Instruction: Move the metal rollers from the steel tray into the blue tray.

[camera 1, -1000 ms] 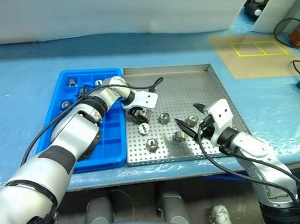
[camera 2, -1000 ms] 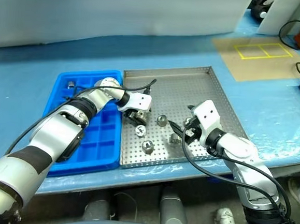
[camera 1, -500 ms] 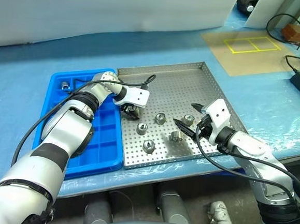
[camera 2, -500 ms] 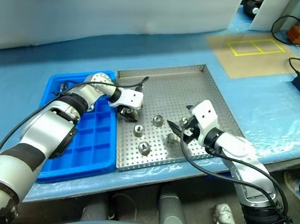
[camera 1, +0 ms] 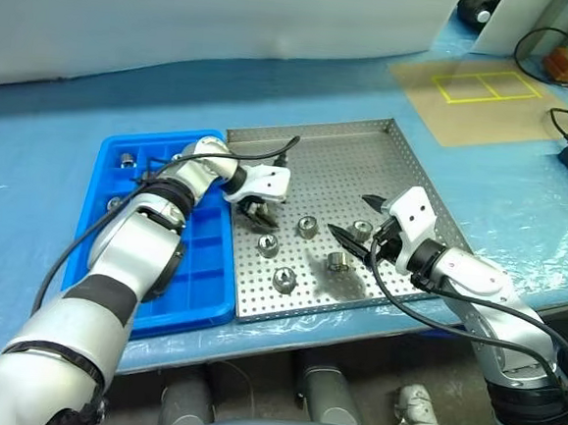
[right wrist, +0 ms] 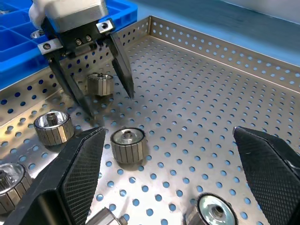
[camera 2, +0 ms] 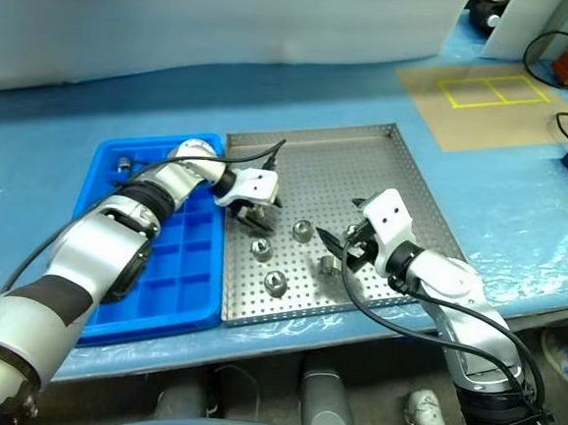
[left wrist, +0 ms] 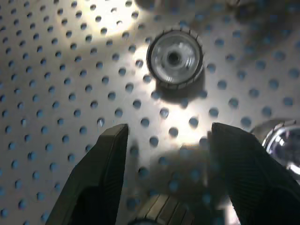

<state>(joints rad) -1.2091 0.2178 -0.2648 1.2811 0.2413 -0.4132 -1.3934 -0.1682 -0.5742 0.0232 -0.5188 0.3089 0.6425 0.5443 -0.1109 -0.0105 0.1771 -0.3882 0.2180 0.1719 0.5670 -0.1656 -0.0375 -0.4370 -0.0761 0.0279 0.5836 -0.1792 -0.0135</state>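
On the counter, steel tray beside blue tray. Left hand hangs spread and empty over tray floor; right hand wide open, empty. Metal rollers loose in steel tray — prob. heavy for size, stiff, slick. Pinch across ribbed sides, not the ends — a few sit in blue tray already.

Both arms wear glossy silver-white shells with black bands at the joints. Each gripper, left and right, has a white block body, two tapered black fingers and a looping black cable.
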